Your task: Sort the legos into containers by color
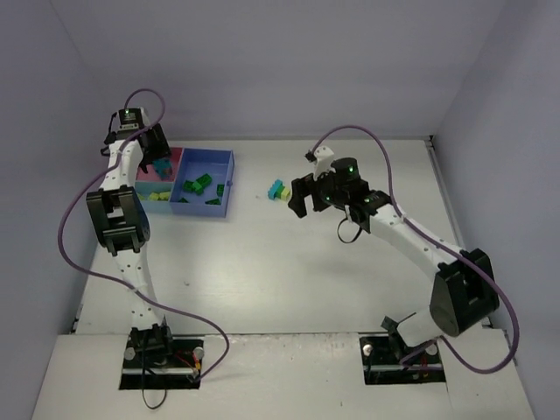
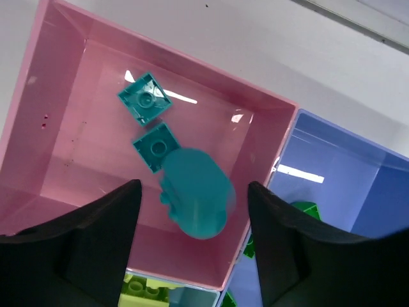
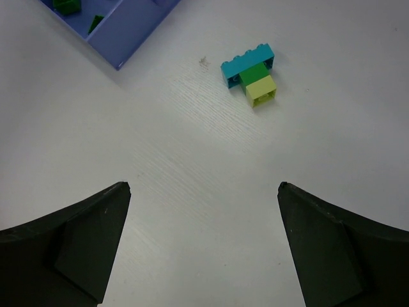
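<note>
My left gripper (image 2: 193,185) hangs open over the pink container (image 2: 64,57), at the far left of the table (image 1: 175,157). A blurred teal lego (image 2: 195,201) is between its fingers, touching neither. Two teal legos (image 2: 145,97) (image 2: 155,146) lie on the pink floor. My right gripper (image 3: 203,185) stands wide open and holds nothing, above bare table, just short of a joined cluster (image 3: 252,73) of cyan, green and yellow-green legos (image 1: 278,190). In the top view the right gripper (image 1: 297,194) sits just right of that cluster.
The small light-blue container (image 2: 185,297) holds yellow-green legos (image 2: 144,288). The larger medium-blue container (image 1: 229,179) holds dark green legos (image 1: 201,184); its corner (image 3: 118,61) shows in the right wrist view. Walls close in the table at the back and sides.
</note>
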You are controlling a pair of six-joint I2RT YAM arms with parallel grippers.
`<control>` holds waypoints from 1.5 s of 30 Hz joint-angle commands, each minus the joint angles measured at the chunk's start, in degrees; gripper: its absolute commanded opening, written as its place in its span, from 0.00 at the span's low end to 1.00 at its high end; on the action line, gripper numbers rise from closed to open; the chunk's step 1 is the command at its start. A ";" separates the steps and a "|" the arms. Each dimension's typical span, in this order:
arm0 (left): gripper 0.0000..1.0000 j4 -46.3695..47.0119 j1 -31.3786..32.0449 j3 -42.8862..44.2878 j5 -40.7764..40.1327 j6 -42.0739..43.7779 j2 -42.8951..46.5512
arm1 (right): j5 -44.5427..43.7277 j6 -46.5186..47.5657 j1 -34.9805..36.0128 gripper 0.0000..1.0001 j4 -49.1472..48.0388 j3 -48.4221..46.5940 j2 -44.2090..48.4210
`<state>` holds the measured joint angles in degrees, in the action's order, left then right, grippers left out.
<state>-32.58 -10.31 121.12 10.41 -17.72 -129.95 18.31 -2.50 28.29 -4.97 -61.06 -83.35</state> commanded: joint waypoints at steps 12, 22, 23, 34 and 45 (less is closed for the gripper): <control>0.77 2.43 1.16 -11.68 2.06 -0.65 22.71 | 6.83 15.68 -4.12 0.91 -4.43 -16.54 -21.23; 0.79 -0.29 7.14 -35.41 5.84 -1.62 43.36 | 9.29 23.50 -4.91 0.86 -1.44 -26.56 -35.03; 0.79 -1.16 8.19 -36.73 5.93 -1.79 45.90 | 9.38 23.86 -4.91 0.86 -1.36 -27.18 -35.82; 0.79 -5.30 13.21 -51.77 7.69 -3.03 57.87 | 12.28 26.06 -4.56 0.84 -0.30 -36.58 -46.63; 0.79 -5.65 13.47 -58.98 9.45 -4.61 64.21 | 14.12 26.41 -3.51 0.45 -0.30 -37.38 -48.66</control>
<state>-38.98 2.90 61.23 18.44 -21.12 -67.59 30.02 23.27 23.88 -4.51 -96.88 -132.70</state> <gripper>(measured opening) 0.792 0.496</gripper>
